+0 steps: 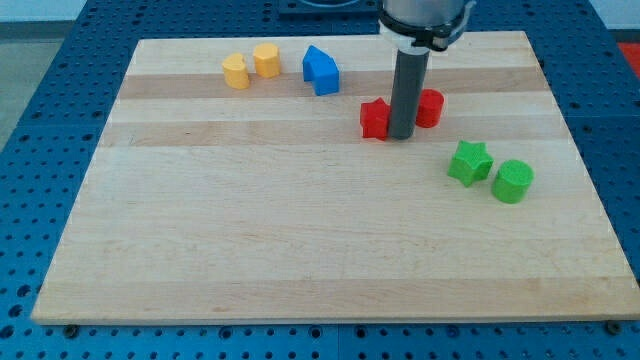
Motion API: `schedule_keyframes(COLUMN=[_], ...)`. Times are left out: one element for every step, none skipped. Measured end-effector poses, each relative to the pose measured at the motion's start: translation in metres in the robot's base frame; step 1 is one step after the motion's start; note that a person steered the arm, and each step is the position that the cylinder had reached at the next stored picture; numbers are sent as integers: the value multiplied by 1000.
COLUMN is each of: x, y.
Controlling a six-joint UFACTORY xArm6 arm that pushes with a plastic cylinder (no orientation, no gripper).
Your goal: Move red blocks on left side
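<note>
Two red blocks lie in the upper right part of the wooden board [300, 230]. One red block [374, 118] sits just to the view's left of my rod; its shape is partly hidden. The other red block [430, 107], roundish, sits just to the view's right of the rod and is partly hidden behind it. My tip [402, 135] rests on the board between the two red blocks, close to both.
Two yellow blocks [235, 71] [266, 59] sit near the view's top left, and two blue blocks, a triangle and a cube, near its top middle. A green star block [469, 162] and a green cylinder [513, 181] sit at the view's right.
</note>
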State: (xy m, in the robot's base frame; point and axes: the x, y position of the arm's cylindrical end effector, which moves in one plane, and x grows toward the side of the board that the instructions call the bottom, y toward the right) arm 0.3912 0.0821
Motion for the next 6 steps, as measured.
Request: schedule_keyframes(x=[5, 7, 8, 6, -24, -38], y=[-14, -37, -42, 74, 126, 50])
